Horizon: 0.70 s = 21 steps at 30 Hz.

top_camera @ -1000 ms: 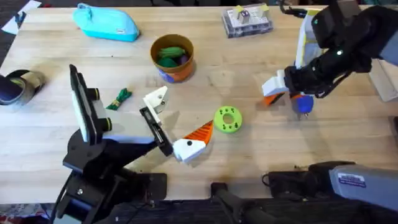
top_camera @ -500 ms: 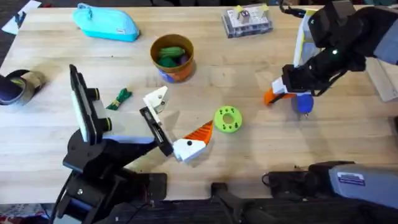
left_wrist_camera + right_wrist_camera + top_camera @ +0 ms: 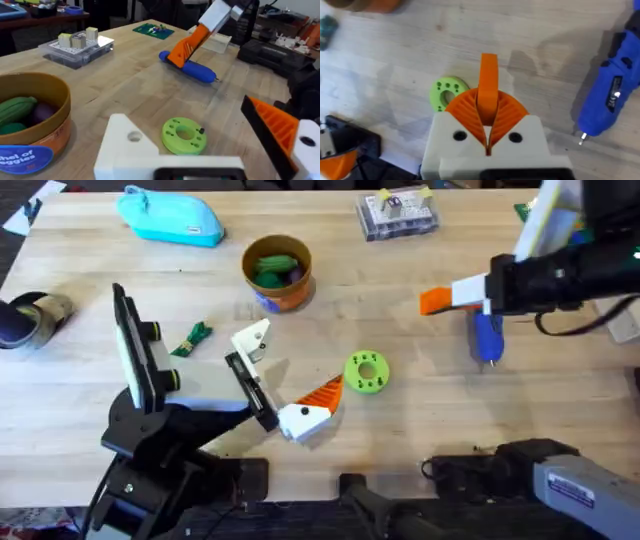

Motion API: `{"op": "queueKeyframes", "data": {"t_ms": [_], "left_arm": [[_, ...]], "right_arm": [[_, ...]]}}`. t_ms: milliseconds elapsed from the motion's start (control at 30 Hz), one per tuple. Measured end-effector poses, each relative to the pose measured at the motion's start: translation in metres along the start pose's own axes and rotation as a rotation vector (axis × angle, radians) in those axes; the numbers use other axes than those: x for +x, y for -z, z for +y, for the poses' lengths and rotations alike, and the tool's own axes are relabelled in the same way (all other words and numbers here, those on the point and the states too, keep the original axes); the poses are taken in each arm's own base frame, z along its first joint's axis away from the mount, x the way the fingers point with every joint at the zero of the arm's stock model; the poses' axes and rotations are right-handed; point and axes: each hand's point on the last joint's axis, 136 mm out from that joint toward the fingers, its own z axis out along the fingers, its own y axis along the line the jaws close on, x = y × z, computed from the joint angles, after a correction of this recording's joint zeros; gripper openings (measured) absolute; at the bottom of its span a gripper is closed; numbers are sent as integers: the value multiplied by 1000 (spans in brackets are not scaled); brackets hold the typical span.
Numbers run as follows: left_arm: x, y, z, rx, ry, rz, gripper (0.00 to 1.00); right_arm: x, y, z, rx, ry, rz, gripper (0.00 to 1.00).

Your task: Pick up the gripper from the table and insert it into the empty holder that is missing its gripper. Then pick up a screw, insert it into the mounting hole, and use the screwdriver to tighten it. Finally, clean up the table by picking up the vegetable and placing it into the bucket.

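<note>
- The right end effector (image 3: 478,292) is closed on the gripper (image 3: 436,301). In the right wrist view its two ribbed orange pads (image 3: 507,111) pinch the orange finger (image 3: 488,80) between them, and the finger juts out past the pads.
- In the left wrist view the gripper (image 3: 189,42) hangs off the surface, tilted, just above the screwdriver (image 3: 192,69).
- The holder (image 3: 251,341) sits well off from the carried gripper, past the lime-green disc (image 3: 366,372). It is joined to the black bar of the left end effector (image 3: 272,385).
- Seen from the holder, the carried gripper lies across the disc toward the right arm's side, and its orange tip points roughly back at the holder. My read is that the coming move is a long carry along that same axis, with the white base needing to be turned to meet the bracket.
- The left end effector has one ribbed orange wedge (image 3: 322,393) and the bare holder where its second finger would be, and it stands wide open.
- The vegetable (image 3: 191,338) lies beside the holder, away from the disc. The bucket (image 3: 277,272) stands just beyond the holder.
</note>
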Motion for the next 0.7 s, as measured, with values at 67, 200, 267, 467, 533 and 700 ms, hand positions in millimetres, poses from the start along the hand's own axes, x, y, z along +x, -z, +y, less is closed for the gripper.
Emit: {"op": "queueKeyframes", "data": {"t_ms": [67, 200, 267, 467, 533, 700], "left_arm": [[0, 0, -1, 6, 0, 1, 995], [0, 0, -3, 16, 0, 2, 995], [0, 0, -3, 17, 0, 2, 995], [0, 0, -3, 19, 0, 3, 995], [0, 0, -3, 19, 0, 3, 995], [0, 0, -3, 19, 0, 3, 995]], "right_arm": [[-1, 12, 17, -77, 19, -39, 10], [3, 25, 55, -287, 43, -49, 10], [6, 27, 73, -399, 52, -22, 10], [20, 12, 117, -658, 55, 143, 10], [21, 3, 130, -737, 62, 194, 10], [29, -16, 160, -892, 77, 309, 10]]}}
